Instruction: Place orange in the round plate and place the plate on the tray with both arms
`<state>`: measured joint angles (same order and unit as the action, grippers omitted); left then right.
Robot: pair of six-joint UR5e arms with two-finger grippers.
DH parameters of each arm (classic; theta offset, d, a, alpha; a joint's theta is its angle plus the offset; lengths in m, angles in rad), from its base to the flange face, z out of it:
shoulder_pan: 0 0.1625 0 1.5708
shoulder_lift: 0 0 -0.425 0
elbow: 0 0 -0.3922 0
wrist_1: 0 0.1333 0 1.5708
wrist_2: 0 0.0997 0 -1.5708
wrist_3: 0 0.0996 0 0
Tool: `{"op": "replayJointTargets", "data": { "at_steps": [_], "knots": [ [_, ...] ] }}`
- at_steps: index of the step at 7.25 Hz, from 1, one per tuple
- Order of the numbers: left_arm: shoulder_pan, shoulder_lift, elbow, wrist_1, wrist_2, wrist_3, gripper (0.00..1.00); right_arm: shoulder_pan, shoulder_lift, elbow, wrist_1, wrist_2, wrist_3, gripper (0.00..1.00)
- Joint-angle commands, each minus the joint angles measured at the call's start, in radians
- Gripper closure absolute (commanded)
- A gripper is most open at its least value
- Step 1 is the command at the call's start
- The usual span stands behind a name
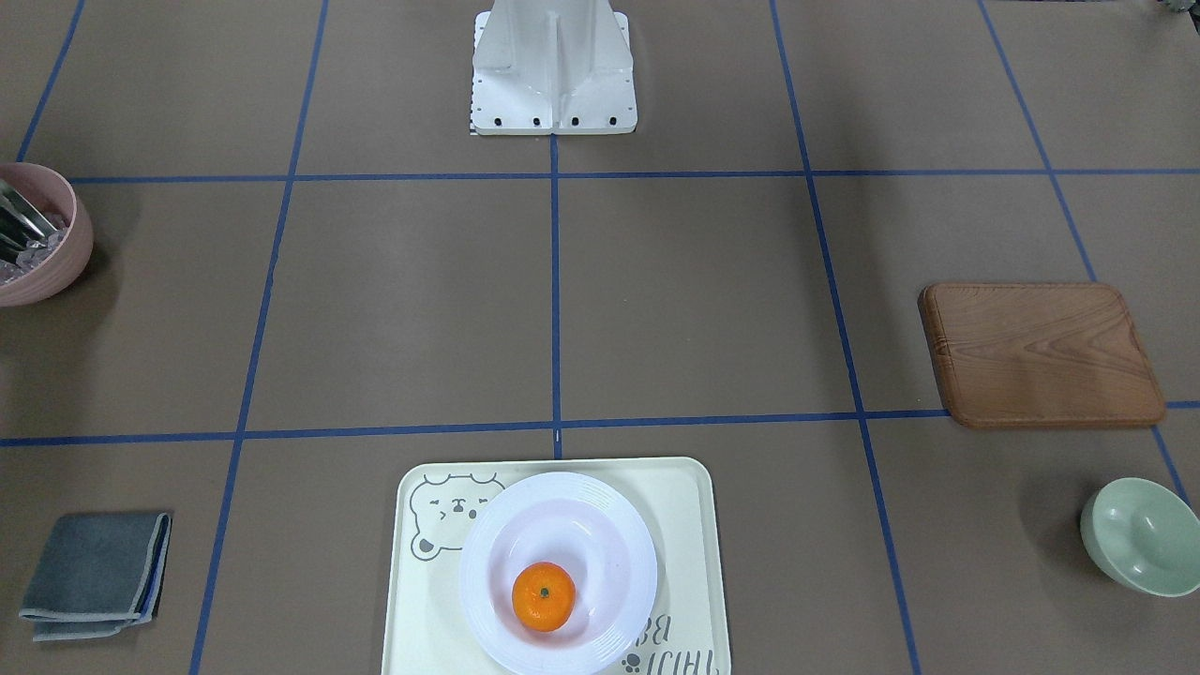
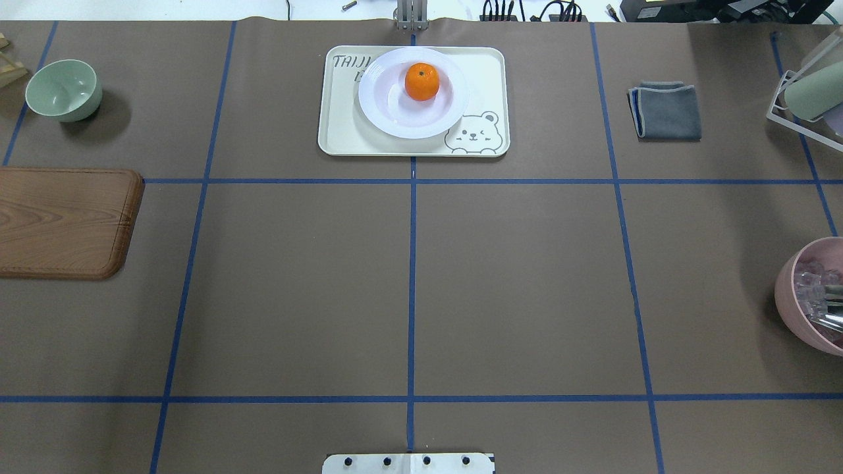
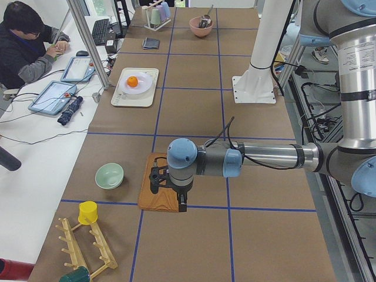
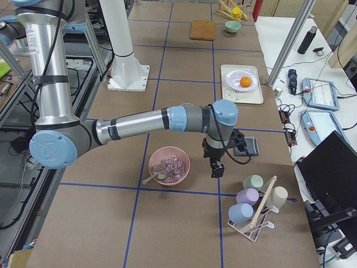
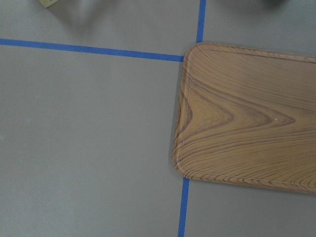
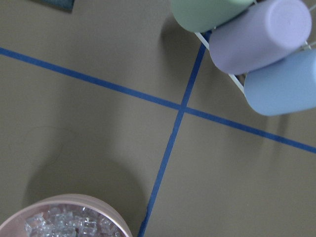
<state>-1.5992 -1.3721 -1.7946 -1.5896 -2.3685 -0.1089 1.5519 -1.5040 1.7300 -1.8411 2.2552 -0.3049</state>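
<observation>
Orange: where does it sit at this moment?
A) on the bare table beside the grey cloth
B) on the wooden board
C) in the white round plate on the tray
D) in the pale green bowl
C: the orange lies in the sunken centre of the round plate, and that plate stands on the tray.

Brown table top (image 2: 527, 296) with a blue tape grid (image 2: 411, 276); white desk (image 3: 35, 188) runs down the left of the side view, person (image 3: 23, 47) seated upper left.
</observation>
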Motion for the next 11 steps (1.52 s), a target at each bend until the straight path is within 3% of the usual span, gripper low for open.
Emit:
{"op": "replayJointTargets", "data": {
  "at_steps": [1,11],
  "knots": [
    [-0.002,0.016,-0.008,-0.003,-0.002,0.000,0.02,0.004,-0.053,-0.009,-0.020,0.000,-0.008,0.00],
    [-0.002,0.025,-0.017,-0.001,-0.014,-0.002,0.02,0.025,-0.093,0.011,0.019,0.023,-0.011,0.00]
  ]
}}
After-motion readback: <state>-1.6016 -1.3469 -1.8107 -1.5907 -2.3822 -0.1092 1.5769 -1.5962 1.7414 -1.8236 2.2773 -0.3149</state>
